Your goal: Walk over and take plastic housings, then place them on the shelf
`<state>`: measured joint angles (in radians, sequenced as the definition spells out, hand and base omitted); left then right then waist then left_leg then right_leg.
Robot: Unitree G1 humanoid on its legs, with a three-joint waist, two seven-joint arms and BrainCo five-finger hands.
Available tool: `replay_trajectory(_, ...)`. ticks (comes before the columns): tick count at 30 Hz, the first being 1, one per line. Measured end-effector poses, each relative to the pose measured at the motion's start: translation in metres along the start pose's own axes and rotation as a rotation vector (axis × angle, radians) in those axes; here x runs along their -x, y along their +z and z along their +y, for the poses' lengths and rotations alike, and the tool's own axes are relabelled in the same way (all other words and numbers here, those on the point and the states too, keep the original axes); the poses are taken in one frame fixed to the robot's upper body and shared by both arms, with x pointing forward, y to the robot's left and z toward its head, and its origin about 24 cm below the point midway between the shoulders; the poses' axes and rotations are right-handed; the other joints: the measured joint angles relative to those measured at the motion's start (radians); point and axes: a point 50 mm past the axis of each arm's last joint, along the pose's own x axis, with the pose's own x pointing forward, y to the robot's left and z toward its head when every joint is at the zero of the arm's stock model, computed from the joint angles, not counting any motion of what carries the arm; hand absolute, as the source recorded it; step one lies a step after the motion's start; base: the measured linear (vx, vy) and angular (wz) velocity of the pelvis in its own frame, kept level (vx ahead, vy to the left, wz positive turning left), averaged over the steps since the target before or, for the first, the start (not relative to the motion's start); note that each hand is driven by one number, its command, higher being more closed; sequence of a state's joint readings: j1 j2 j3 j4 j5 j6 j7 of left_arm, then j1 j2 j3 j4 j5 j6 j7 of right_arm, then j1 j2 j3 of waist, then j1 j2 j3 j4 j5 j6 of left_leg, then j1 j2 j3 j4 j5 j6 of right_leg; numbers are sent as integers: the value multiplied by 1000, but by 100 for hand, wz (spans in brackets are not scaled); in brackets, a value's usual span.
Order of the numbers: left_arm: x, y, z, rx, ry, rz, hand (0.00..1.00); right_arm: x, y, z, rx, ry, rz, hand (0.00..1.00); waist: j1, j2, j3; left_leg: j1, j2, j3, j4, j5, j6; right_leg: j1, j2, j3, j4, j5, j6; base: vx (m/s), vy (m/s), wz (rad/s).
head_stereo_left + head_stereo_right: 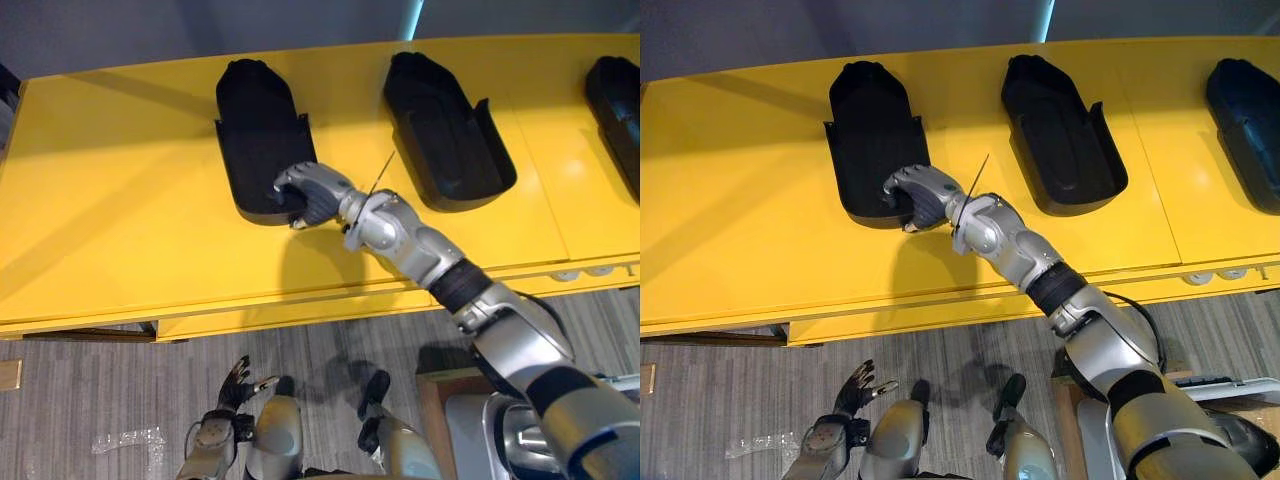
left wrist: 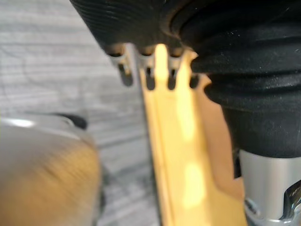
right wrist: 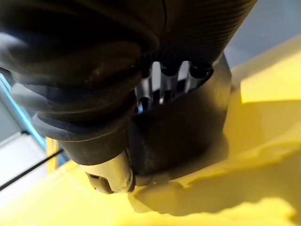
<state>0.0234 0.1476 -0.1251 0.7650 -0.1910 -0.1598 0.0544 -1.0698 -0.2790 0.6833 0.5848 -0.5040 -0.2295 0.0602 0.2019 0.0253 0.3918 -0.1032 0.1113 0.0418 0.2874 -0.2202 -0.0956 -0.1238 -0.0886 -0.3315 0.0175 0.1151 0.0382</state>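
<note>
Right wrist view shows the right hand closing on the near end wall of the first housing. Its fingers hook over the rim and drop inside the black shell, where their tips are hidden. The thumb is outside the same wall, but the wall is not yet pinched between them.

From the head camera, that hand sits knuckles up at the housing's near end, and the rest of the shell stretches away beyond the fingertips. The housing lies flat on the yellow surface.

2 more black housings lie on the same surface, well apart from the fingers. The second housing is off to the hand's right, and the third housing is further right at the frame edge.

The left hand hangs low over the grey floor, fingers loosely spread and holding nothing. A crumpled clear wrapper lies on the floor near those fingers.
</note>
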Motion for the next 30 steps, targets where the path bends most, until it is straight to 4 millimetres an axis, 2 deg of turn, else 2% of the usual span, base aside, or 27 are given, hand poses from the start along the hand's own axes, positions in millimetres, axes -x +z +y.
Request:
replay_trajectory(9, 0, -1, -1, -2, -17, 9, 0, -4, 4, 6, 45, 21, -11, 100, 4, -3, 6, -1, 3, -20, -3, 8, -1, 3, -2, -24, 6, -26, -9, -26, 3, 6)
replay_trajectory(17, -2, 4, 11, -6, 15, -4, 0, -7, 13, 2, 67, 4, -36, 100, 4, -44, 31, 0, 10, -31, -1, 7, -2, 18, 5, -43, 5, -16, -2, 10, 9, 5)
replay_trajectory(24, -2, 4, 14, -13, 29, 5, 0, -8, 27, 17, 126, 85, -107, 100, 8, -54, 29, 17, 13, -29, 0, 2, -7, 52, 16, -38, -28, 5, 4, 0, 0, 0)
replay_trajectory(26, -2, 2, 19, -18, 39, 16, 0, -8, 33, 22, 146, 116, -143, 100, 10, -67, 21, 17, 16, -27, 1, 1, -9, 56, 22, -34, -43, 12, 2, -21, 16, -8)
replay_trajectory(27, -2, 1, 23, -23, 51, 24, 0, -8, 40, 23, 176, 132, -186, 100, 13, -86, 19, 15, 21, -22, 3, 0, -10, 58, 28, -27, -57, 19, 0, -29, 8, -12)
replay_trajectory(30, -1, -2, 33, -14, 84, 46, 0, -6, 52, 28, 206, 172, -267, 100, 27, -112, 10, 9, 38, -12, 25, -11, -17, 63, 45, -24, -70, 25, -1, -42, 4, -13)
